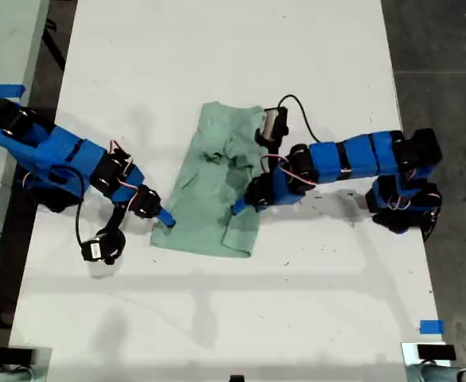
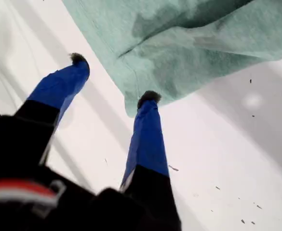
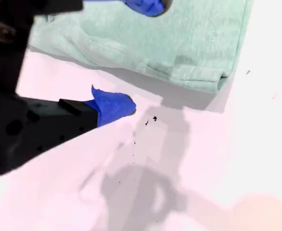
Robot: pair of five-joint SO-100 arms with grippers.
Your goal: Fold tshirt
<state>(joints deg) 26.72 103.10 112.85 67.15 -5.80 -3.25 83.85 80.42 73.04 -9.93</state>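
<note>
The pale green tshirt (image 1: 209, 195) lies partly folded and rumpled in the middle of the white table. My first gripper (image 1: 166, 219) belongs to the arm on the exterior view's left. It stands open at the shirt's edge near a bottom corner. In the first wrist view one fingertip (image 2: 149, 97) touches the corner of the tshirt (image 2: 203, 48) and the other rests on bare table. My second gripper (image 1: 239, 208), on the arm at the exterior view's right, is open. In the second wrist view one fingertip (image 3: 153, 6) hangs over the tshirt (image 3: 179, 38) and the other hovers above the table beside its hem.
The white table (image 1: 217, 48) has bare surface all around the shirt. A blue tape mark (image 1: 430, 326) sits near the exterior view's lower right corner. Dark floor runs along the exterior view's right side. Another surface with blue tape (image 1: 1, 90) borders the exterior view's left.
</note>
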